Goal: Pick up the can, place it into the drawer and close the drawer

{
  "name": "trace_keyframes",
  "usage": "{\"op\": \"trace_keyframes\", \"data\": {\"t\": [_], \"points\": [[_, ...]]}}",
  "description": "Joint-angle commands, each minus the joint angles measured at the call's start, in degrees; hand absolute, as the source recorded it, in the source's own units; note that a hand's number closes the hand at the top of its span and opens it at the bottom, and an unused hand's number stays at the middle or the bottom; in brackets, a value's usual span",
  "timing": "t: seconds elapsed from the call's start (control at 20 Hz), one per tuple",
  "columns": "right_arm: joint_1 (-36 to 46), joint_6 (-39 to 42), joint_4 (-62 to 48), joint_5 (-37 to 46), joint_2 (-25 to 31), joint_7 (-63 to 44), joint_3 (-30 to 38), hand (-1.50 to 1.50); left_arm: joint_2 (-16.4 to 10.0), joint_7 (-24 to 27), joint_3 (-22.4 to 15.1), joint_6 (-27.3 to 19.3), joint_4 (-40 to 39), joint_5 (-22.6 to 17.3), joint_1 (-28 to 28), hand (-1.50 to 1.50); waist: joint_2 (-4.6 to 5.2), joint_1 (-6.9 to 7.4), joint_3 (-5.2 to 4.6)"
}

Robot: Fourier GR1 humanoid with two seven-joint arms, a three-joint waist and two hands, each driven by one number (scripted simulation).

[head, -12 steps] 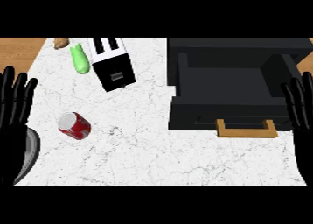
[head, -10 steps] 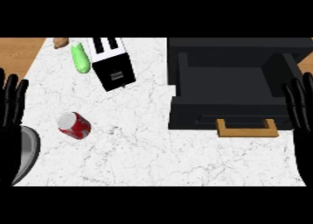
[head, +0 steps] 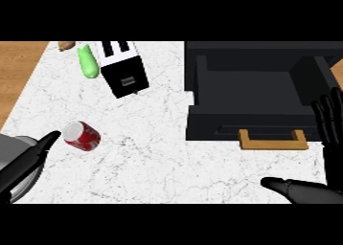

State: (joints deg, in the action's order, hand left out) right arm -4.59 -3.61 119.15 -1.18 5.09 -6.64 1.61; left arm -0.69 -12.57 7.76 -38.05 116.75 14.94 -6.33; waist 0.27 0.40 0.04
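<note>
While the red can [head: 81, 136] stands upright on the white counter [head: 167, 162], the left hand [head: 29, 160] shows in the lower left corner of the head view. Its fingers are straight and point up at the can. The tip of the longest one is just beside the can, and I cannot tell if it touches. The hand holds nothing.

The can is at the left, well apart from the black drawer [head: 248, 93]. The drawer is at the right and stands open, with a wooden handle [head: 272, 140] on its front.

The right hand [head: 337, 158] rests at the right edge, just beside the handle. Its fingers are straight and point up, its thumb sticks out to the left, and it holds nothing.

A black and white toaster [head: 121, 67] stands at the top, with a green vegetable [head: 87, 61] just beside it.
</note>
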Motion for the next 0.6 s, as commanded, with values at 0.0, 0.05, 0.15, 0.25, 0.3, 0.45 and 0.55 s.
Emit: {"op": "trace_keyframes", "data": {"t": [0.0, 0.05, 0.15, 0.25, 0.3, 0.45, 0.55], "points": [[0.04, 0.01, 0.68, -0.83, 1.26, -5.72, 0.91, -1.50, 0.66, -9.09, -6.10, -15.55, 0.43, 7.78, -2.37, -1.50, -0.21, -0.76, 0.10], [1.82, -1.69, -1.06, 0.19, 0.02, -5.47, 0.77, -1.50, 0.67, -13.53, -8.26, -17.26, 0.22, 12.20, 0.32, -1.50, -0.06, -0.85, 0.15], [1.54, -2.01, 0.74, 0.71, 0.51, -7.37, 1.02, -1.50, 0.68, -14.98, -13.75, -23.72, -2.93, 16.32, -0.62, -1.50, -0.17, -0.97, 0.04], [1.86, -1.85, -1.39, -0.15, -0.53, -5.79, 1.11, -1.50, 0.68, -22.94, -14.96, -22.72, 1.32, 23.63, -0.11, -1.50, -0.26, -0.48, 0.06], [0.99, -0.94, -2.02, -0.11, 0.37, -4.10, 2.19, -1.50, 0.68, -27.30, -16.79, -21.82, 2.64, 27.96, -0.36, -1.50, -0.27, -0.51, 0.07], [0.42, 1.30, -2.96, -2.17, 1.42, -2.19, 3.91, -1.50, 0.69, -32.45, -16.78, -24.48, -2.66, 33.88, 6.36, -1.50, -0.23, -0.68, 0.06], [-2.98, 0.19, 0.20, -0.14, -0.80, -2.34, 1.41, -1.50, 0.69, -35.00, -13.60, -20.56, -3.45, 33.35, 8.52, -1.50, -0.29, -0.66, 0.00]]}}
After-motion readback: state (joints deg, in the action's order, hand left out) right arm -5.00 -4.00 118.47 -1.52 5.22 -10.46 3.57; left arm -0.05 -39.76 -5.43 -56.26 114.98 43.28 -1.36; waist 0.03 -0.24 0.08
